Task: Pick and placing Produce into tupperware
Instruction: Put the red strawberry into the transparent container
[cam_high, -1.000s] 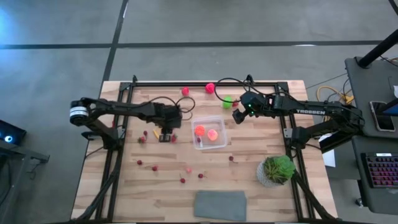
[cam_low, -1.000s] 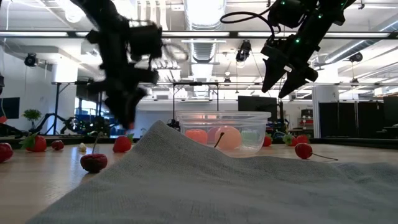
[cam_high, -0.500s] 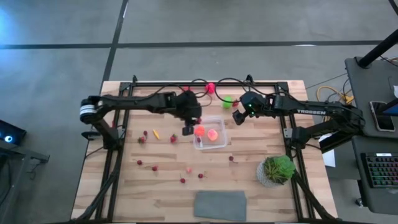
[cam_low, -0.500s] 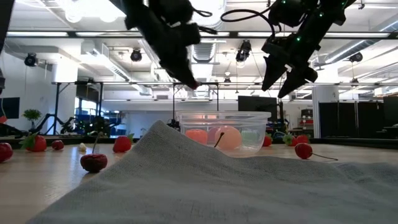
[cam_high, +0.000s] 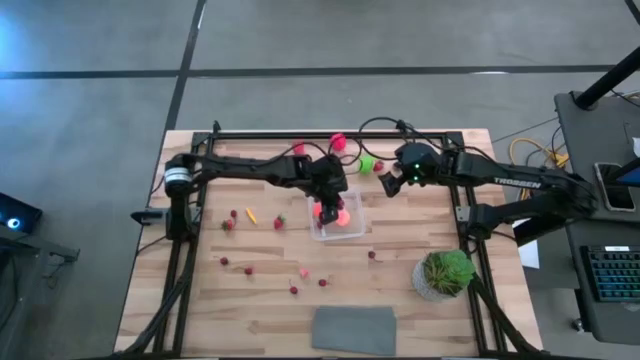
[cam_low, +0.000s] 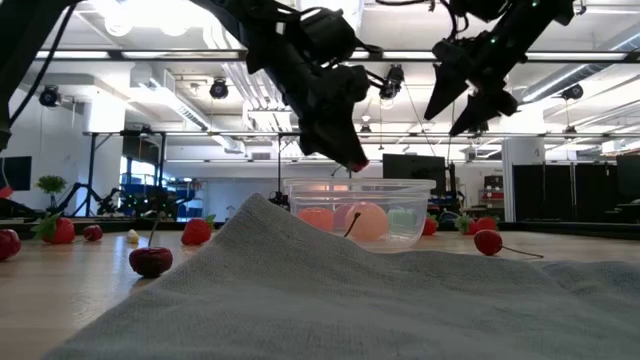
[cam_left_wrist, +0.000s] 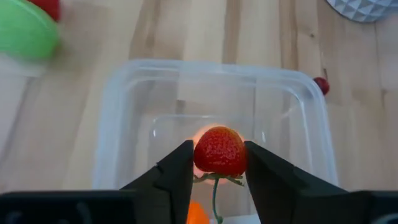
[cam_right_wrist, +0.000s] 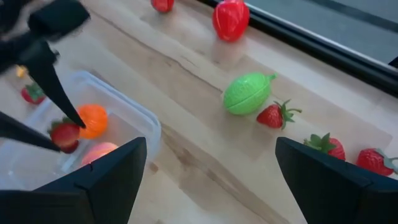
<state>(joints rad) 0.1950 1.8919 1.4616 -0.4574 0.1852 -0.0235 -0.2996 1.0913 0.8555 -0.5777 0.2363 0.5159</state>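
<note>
Left gripper clamped on a strawberry directly above the tupperware, right gripper fingers spread near the tabletop's far edge, arm lettered TROSSEN.

The clear square tupperware sits upright near the middle of the table, holding an orange piece and a pink one. A red strawberry hangs above its open top; small berries lie scattered toward the table's left front
</note>
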